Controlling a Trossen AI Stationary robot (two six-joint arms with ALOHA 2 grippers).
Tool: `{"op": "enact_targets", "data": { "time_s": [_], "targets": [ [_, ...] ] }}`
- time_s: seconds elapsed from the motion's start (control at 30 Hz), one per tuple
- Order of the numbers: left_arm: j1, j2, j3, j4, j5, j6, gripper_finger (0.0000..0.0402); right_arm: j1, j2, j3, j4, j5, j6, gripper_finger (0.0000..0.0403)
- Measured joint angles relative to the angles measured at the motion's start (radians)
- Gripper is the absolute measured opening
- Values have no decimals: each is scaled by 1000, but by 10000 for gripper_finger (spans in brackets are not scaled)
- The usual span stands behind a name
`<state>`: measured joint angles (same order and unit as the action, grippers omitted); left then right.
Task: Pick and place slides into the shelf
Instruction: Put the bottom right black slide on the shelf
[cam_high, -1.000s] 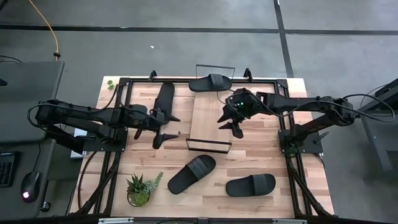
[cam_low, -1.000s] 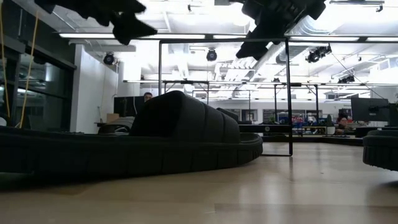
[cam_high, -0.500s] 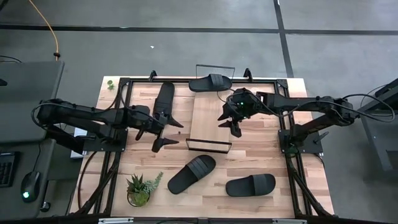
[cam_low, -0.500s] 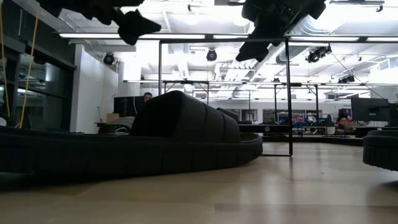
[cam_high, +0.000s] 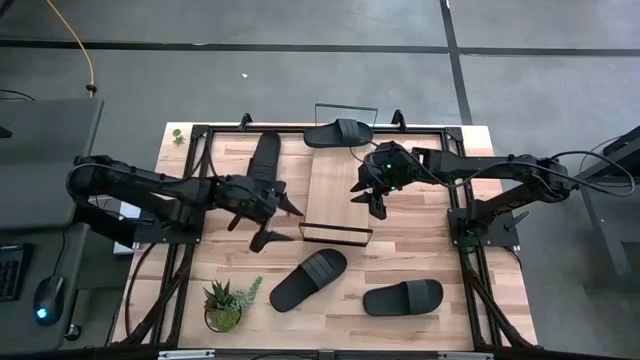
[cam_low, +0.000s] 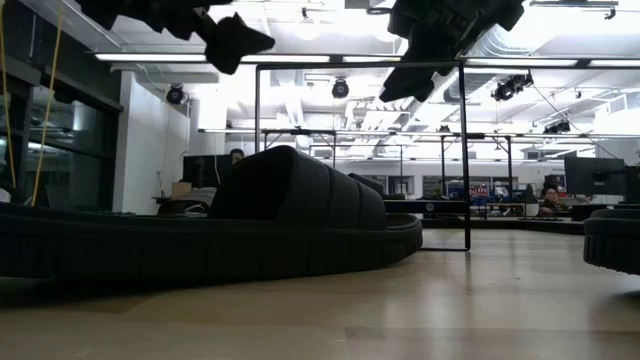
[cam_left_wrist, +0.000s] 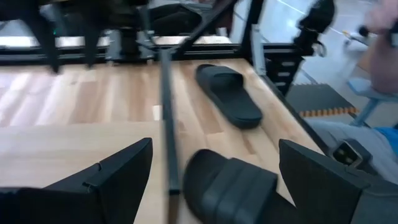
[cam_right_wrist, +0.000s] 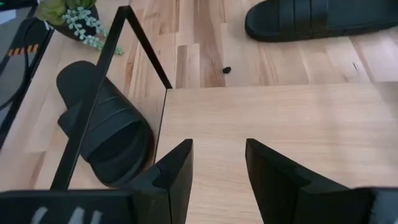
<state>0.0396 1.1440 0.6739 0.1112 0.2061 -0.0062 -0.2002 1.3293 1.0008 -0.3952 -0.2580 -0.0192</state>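
the left gripper (cam_high: 272, 222) hangs released, fingers spread, above the table just beside the shelf (cam_high: 335, 195). the right gripper (cam_high: 372, 197) hovers over the shelf board, parted, holding nothing. one slide (cam_high: 338, 132) lies on the shelf's far end; three slides rest on the table. each looks light, stiff-soled, rubbery; pinching the strap band seems best.

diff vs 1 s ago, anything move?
Only the left arm: its left gripper, jaws open and empty, swung away from the slide by the left frame toward the shelf's near-left corner, now over bare tabletop short of the near slide. Nothing gripped or released. Unchanged: right gripper, empty, over the shelf board; all four slides, one at the shelf's far end, and the plant.
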Motion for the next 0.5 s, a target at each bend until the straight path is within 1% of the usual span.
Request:
{"op": "enact_targets", "data": {
  "time_s": [0.23, 0.5],
  "targets": [
    [-97, -1, 0, 28, -46, 12, 328, 15, 0, -34, 2, 2, 46, 140],
    [-170, 7, 0, 29, -152, 2, 328, 74, 0, -34, 14, 2, 70, 140]
  ]
}}
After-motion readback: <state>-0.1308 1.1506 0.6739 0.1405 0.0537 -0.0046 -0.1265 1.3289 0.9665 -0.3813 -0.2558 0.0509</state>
